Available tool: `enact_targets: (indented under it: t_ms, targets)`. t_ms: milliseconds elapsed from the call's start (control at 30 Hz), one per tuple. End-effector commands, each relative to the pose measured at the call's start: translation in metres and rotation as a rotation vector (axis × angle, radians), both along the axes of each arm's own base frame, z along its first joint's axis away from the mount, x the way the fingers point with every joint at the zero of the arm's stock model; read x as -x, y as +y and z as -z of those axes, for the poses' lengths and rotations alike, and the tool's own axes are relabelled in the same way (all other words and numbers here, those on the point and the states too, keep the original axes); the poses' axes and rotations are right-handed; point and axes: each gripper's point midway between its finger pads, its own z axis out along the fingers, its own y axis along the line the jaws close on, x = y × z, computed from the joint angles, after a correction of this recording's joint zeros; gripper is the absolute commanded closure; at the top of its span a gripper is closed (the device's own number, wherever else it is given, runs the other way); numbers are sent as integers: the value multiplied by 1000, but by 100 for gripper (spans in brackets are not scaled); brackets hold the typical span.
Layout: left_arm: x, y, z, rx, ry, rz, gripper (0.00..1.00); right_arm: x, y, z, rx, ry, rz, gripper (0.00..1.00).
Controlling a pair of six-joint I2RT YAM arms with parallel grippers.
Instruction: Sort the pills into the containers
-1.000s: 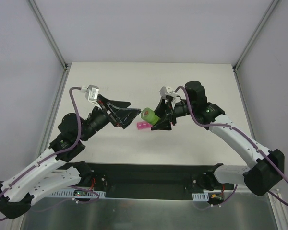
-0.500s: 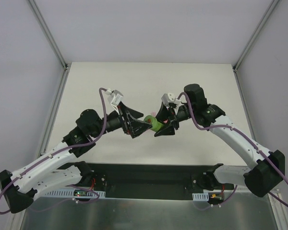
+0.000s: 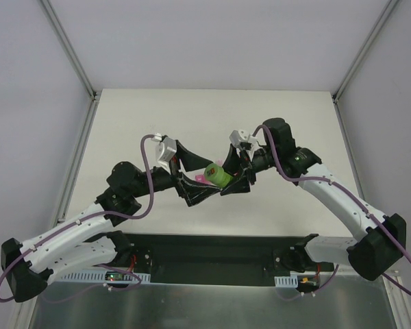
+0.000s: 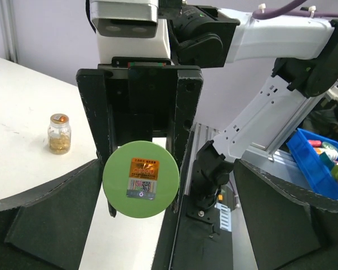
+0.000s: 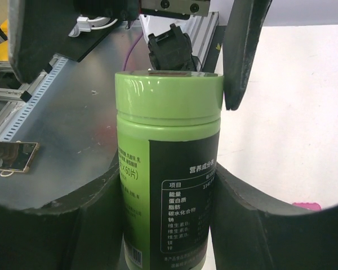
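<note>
My right gripper point(image 3: 227, 177) point(image 5: 166, 169) is shut on a green pill bottle point(image 3: 217, 175) point(image 5: 168, 140) with a black label, holding it above the table with the cap end toward the left arm. My left gripper point(image 3: 209, 179) point(image 4: 166, 185) stands open, one finger on each side of the green cap point(image 4: 141, 179) and apart from it. In the left wrist view the cap's round top with its sticker faces the camera. Only a sliver of the pink containers point(image 3: 201, 179) point(image 5: 307, 206) shows on the table below the bottle. No loose pills show.
A small glass jar of yellow capsules point(image 4: 59, 134) stands on the white table point(image 3: 157, 116). Beyond the table's near edge are the black base plate point(image 3: 212, 250) and a blue bin point(image 4: 321, 163) of items. Grey walls close in the table on three sides.
My left arm has swung right and lower, bringing its open jaws up to the bottle's cap. The right gripper keeps hold of the bottle, which has tilted slightly.
</note>
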Motion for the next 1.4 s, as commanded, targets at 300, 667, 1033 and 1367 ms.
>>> enact_targets:
  t_ms: [300,667,1033,1367]
  targets:
    - [-4,-4,-6,4,-84,-20,40,3,2,-26,-67,-44,-43,90]
    - [-9,-5,-14,-30,84,-41,100,-16,5,-14,-24,-107,77,90]
    - [-46,-2,-6,-6,376,-236,100,-61,8,-6,40,-209,354,91]
    - [-92,8,20,-25,629,-522,100,-92,6,10,112,-225,530,92]
